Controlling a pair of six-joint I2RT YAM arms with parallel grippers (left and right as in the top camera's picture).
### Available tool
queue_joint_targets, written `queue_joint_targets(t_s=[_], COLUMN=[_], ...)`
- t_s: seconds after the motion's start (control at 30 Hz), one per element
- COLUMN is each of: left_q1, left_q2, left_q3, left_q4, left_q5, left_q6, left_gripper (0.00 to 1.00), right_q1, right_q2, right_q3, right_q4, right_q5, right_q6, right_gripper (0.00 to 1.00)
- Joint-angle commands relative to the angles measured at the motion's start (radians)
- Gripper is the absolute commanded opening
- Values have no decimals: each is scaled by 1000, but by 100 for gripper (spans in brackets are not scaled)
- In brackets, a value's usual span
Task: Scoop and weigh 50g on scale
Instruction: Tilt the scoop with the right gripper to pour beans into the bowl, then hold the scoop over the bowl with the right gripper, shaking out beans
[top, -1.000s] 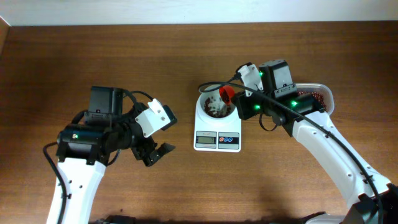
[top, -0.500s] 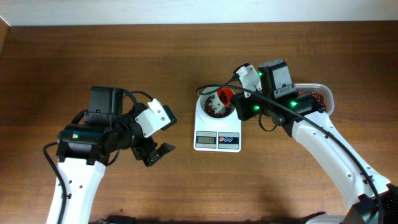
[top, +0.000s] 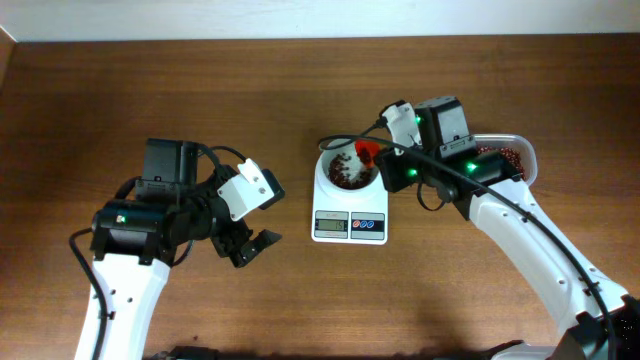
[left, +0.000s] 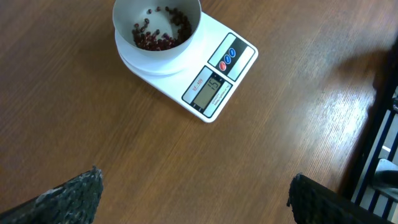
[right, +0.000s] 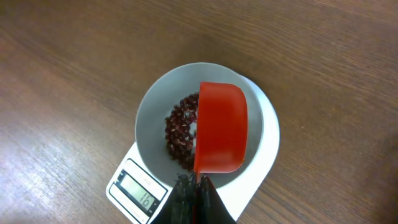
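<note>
My left gripper (top: 255, 246) hangs high over the table (top: 200, 90), to the left of the scale (top: 349, 226) and well apart from it. Its two fingers are spread wide with nothing between them. From that wrist's camera the scale lies ahead of the fingers, with its display side turned toward them.

The scale stands flat on the wood, its round white bowl (left: 155, 57) at the far end and the grey display with the coloured buttons at the near end. The beans (left: 158, 37) lie loose on the bottom of the bowl, a thin dark scatter that does not cover the white all over.

My right gripper (right: 194, 194) reaches in from the right of the scale. Its fingers are pressed together on the handle of the orange scoop (right: 221, 127). The scoop is held above the bowl, over its right half, tipped onto its side so that its smooth outer wall faces my wrist camera. The beans in the bowl lie below it and to its left, apart from the scoop.

To the right of the scale, behind my right arm, stands a clear tub (top: 528, 150) with more beans in it.
</note>
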Motion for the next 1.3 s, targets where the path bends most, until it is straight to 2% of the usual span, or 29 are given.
queue_joint_targets(t_s=[0.0, 0.1, 0.23, 0.37, 0.5, 0.6, 0.77, 0.87, 0.97, 1.03, 1.1, 1.23, 1.27], left_q1=[5, 5, 5, 5, 5, 5, 5, 5, 5, 5, 5, 5, 5], left_q2=[3, 3, 3, 3, 3, 3, 3, 3, 3, 3, 3, 3, 3], left_q3=[19, 19, 19, 19, 19, 19, 19, 19, 19, 19, 19, 19, 19], left_q4=[2, 2, 2, 2, 2, 2, 2, 2, 2, 2, 2, 2, 2], left_q5=[3, 3, 3, 3, 3, 3, 3, 3, 3, 3, 3, 3, 3], left_q6=[-5, -5, -5, -5, -5, -5, -5, -5, -5, -5, -5, -5, -5], left_gripper=[99, 99, 99, 99, 99, 99, 99, 99, 99, 99, 99, 99, 99], right_q1=[7, 7, 7, 7, 7, 7, 7, 7, 7, 7, 7, 7, 7], right_q2=[-28, -28, -28, -28, -28, -28, -27, -27, -27, -26, -26, -26, -26], right_q3=[1, 1, 1, 1, 1, 1, 1, 1, 1, 1, 1, 1, 1], right_q4=[-4, -3, -4, -4, -8, -8, -11, -12, -14, -15, -14, -17, -17], right_q5=[34, -50, 58, -79, 88, -50, 46, -74, 63, 6, -124, 22, -11], right_q6=[6, -34, 5, -50, 33, -26, 19, -41, 24, 14, -68, 6, 5], right_gripper=[4, 4, 4, 4, 4, 4, 4, 4, 4, 4, 4, 4, 4])
